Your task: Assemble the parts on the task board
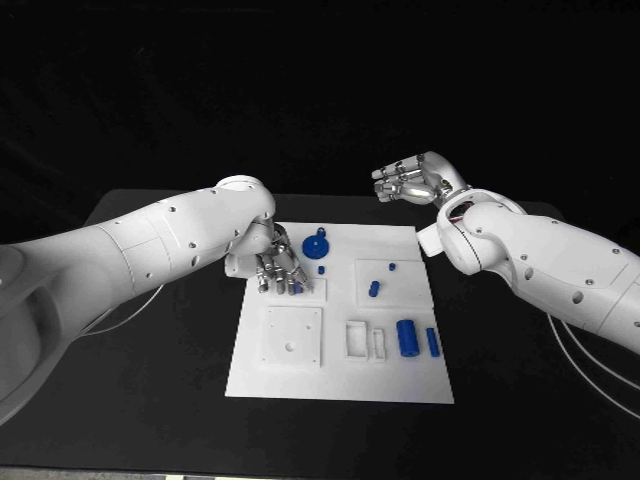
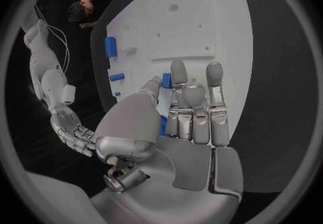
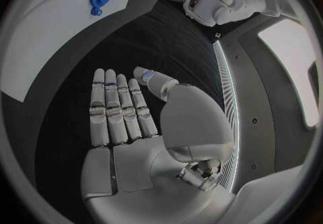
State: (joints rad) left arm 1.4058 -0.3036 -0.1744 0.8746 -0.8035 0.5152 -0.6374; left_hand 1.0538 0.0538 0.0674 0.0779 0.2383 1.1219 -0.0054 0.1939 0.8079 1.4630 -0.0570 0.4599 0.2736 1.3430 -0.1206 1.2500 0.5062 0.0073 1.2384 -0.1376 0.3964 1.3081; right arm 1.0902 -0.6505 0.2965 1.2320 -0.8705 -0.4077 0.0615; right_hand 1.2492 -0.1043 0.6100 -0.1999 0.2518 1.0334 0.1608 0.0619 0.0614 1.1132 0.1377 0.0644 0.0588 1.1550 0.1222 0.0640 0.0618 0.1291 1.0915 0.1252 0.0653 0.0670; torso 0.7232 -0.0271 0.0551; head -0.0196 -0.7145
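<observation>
The task board [image 1: 342, 345], a white plate, lies mid-bench with blue parts on it: a round disc [image 1: 316, 246] near its far edge, a cylinder [image 1: 407, 338] towards its near right corner. The left hand [image 1: 277, 265] hovers over the board's far left part, fingers [image 2: 194, 108] bent towards the thumb, holding a small blue part. The right hand [image 1: 411, 181] hangs beyond the board's far right corner, fingers [image 3: 118, 111] extended together, empty.

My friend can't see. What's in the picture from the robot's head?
A white task board lies on a black table with small blue parts on it. The left hand reaches down over the board's far left corner, while the right hand hovers beyond it, holding nothing.
</observation>
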